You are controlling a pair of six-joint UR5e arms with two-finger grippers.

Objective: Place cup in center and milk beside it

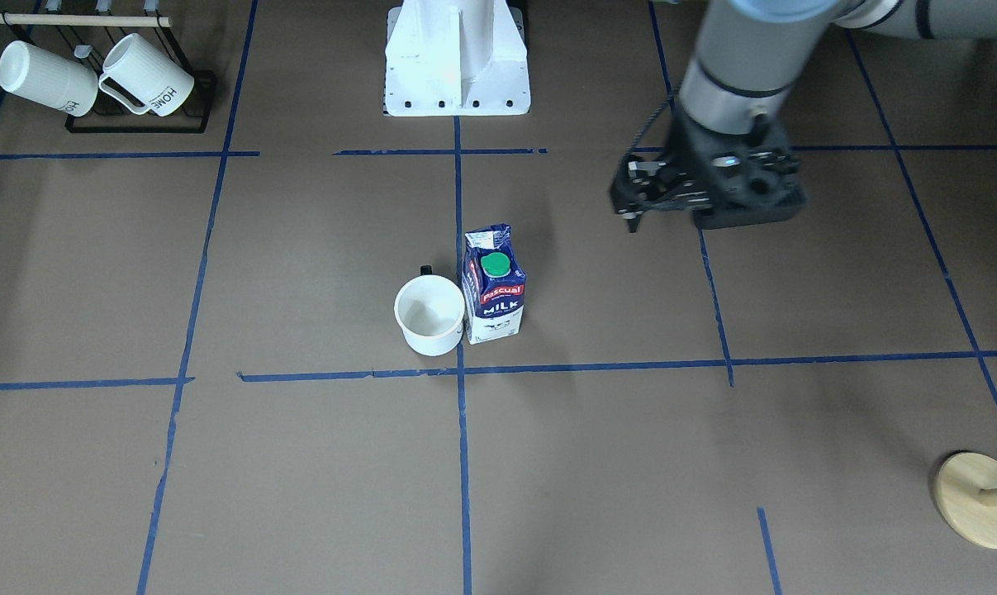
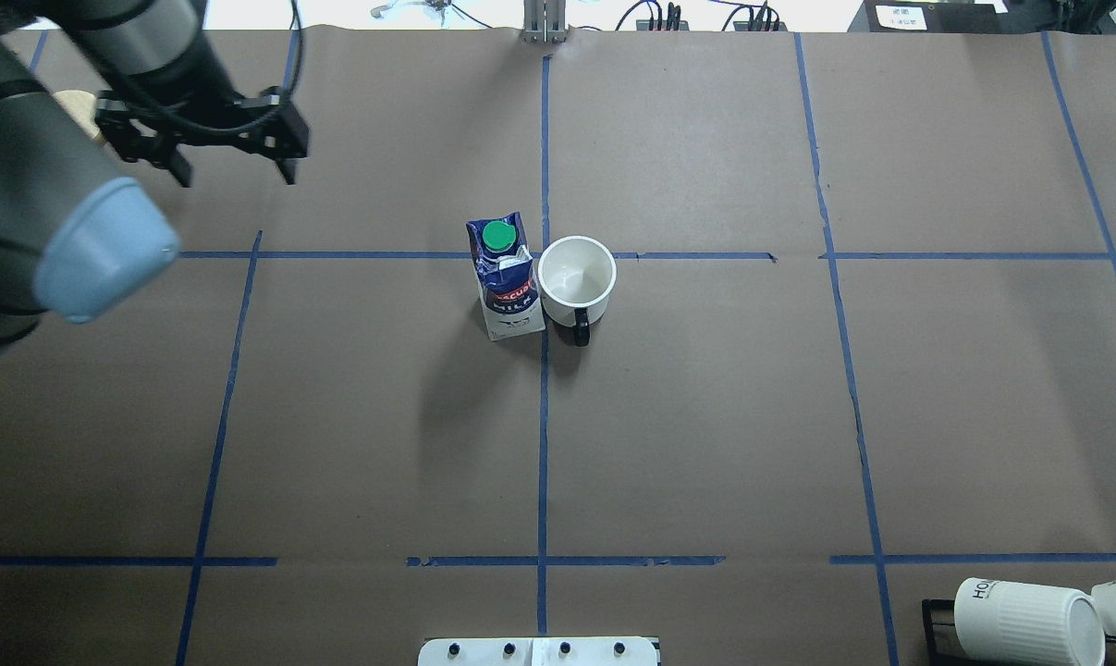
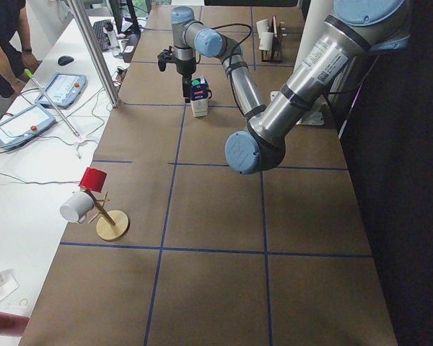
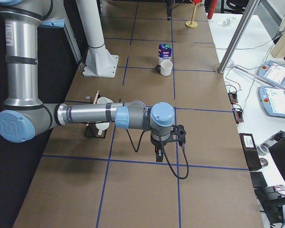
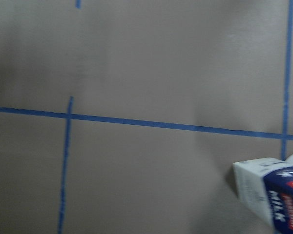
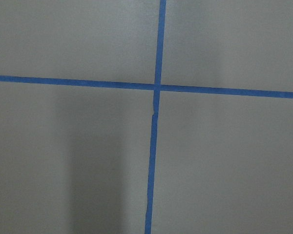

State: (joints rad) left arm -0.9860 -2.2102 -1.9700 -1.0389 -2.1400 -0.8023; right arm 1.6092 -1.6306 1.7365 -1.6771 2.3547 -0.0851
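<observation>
The white cup (image 1: 429,314) stands upright just beside the centre tape crossing (image 1: 461,372), its dark handle (image 2: 581,331) toward the robot. The dark blue milk carton (image 1: 493,285) with a green cap (image 2: 505,277) stands upright against it, on the robot's left of the cup. A corner of the carton shows in the left wrist view (image 5: 273,195). My left gripper (image 2: 236,171) is open and empty, raised well away from both, to the left and farther out. My right gripper (image 4: 157,154) shows only in the exterior right view, over bare table far from the cup; it is empty, but I cannot tell whether it is open or closed.
A black rack with ribbed white "HOME" mugs (image 1: 102,78) stands near the robot's right side. A wooden peg stand (image 3: 108,223) with a red and a white cup stands at the far left corner. The white robot base (image 1: 457,58) is behind the centre.
</observation>
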